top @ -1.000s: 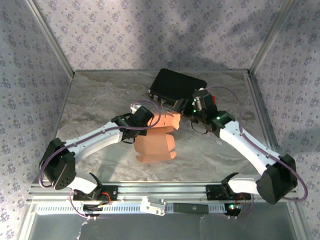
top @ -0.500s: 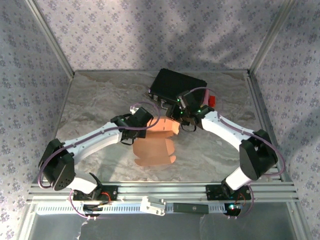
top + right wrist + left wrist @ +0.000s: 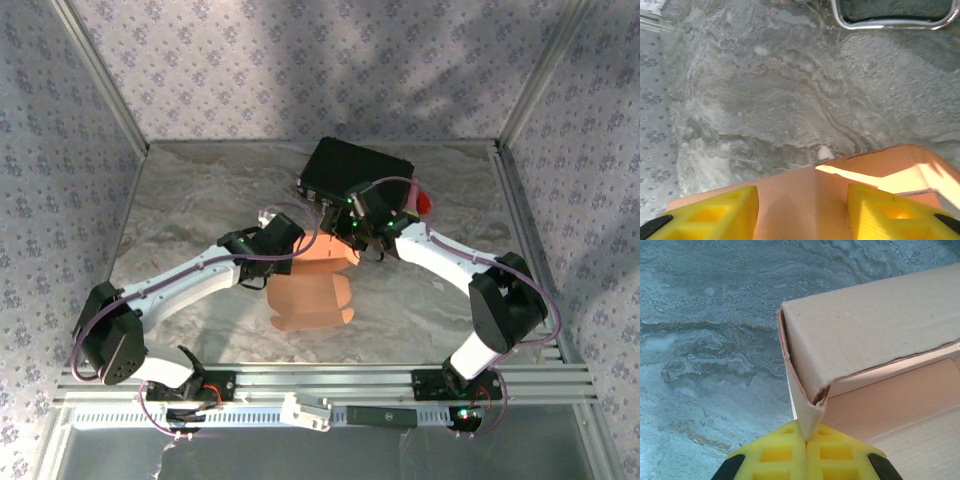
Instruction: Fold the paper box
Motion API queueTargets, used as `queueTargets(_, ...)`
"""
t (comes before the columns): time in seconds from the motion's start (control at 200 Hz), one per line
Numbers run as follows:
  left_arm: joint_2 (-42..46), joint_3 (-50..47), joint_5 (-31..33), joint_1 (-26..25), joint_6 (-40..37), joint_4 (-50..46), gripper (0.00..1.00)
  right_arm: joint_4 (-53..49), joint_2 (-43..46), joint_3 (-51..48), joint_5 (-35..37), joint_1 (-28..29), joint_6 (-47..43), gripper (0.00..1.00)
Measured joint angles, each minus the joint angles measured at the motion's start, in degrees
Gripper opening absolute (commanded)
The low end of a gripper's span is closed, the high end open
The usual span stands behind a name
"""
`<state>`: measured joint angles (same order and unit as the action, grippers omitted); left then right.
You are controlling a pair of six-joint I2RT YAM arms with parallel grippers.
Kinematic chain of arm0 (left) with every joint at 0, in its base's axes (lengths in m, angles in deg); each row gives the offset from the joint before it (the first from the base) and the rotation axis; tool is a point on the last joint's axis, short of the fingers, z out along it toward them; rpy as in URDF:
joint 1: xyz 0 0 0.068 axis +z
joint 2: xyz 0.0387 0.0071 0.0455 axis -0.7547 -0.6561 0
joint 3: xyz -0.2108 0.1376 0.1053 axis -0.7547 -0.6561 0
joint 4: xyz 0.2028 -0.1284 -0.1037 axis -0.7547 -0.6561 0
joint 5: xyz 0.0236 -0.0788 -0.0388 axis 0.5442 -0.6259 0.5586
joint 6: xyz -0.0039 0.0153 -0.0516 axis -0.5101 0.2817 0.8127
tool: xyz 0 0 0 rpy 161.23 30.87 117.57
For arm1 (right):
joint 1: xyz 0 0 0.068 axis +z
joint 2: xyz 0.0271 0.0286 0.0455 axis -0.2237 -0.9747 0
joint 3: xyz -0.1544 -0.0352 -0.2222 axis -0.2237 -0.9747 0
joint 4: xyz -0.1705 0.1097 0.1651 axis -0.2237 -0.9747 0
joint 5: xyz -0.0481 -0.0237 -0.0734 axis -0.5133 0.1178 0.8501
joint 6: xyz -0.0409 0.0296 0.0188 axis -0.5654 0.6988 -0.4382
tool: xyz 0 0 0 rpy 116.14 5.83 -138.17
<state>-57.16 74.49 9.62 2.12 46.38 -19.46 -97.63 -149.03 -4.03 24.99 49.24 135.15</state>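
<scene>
Paper box [image 3: 310, 300] on the bench [image 3: 190, 200], case [image 3: 355, 168] just behind it, left pincer [image 3: 805, 442] at its left rear corner, right pincer [image 3: 802, 215] over its right rear edge

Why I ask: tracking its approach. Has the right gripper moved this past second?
Yes: the right gripper moved left along the black case, over the box.

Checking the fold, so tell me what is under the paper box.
The paper box rests on the marbled table, bare tabletop showing around it. Anything beneath the cardboard itself is covered.
</scene>
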Motion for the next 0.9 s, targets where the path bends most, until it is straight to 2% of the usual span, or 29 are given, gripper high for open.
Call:
queueTargets(0.29, 0.0, -0.1, -0.2, 0.0, 0.3, 0.2, 0.0, 3.0, 0.0, -1.6, -1.2, 0.7, 5.9, 0.36)
queueTargets(0.43, 0.0, -0.2, -0.2, 0.0, 0.5, 0.1, 0.0, 4.3, 0.0, -2.8, -1.1, 1.1, 8.2, 0.34)
queueTargets(0.525, 0.0, -0.4, -0.2, 0.0, 0.6, 0.1, 0.0, 4.7, 0.1, -3.1, -1.0, 1.1, 9.1, 0.38)
queueTargets(0.69, 0.9, -0.5, -0.2, 0.0, 0.6, 0.2, 0.0, 6.6, 3.5, -6.5, 0.5, 1.1, 9.6, 0.52)
queueTargets(0.83, 1.8, -0.5, -0.2, 0.0, 0.6, 0.2, 0.0, 9.2, 13.3, -14.1, 3.8, 1.2, 8.9, 0.58)
queueTargets(0.899, 2.0, -0.6, -0.2, 0.0, 0.6, 0.2, 0.0, 10.5, 19.3, -18.7, 5.7, 1.4, 8.3, 0.58)
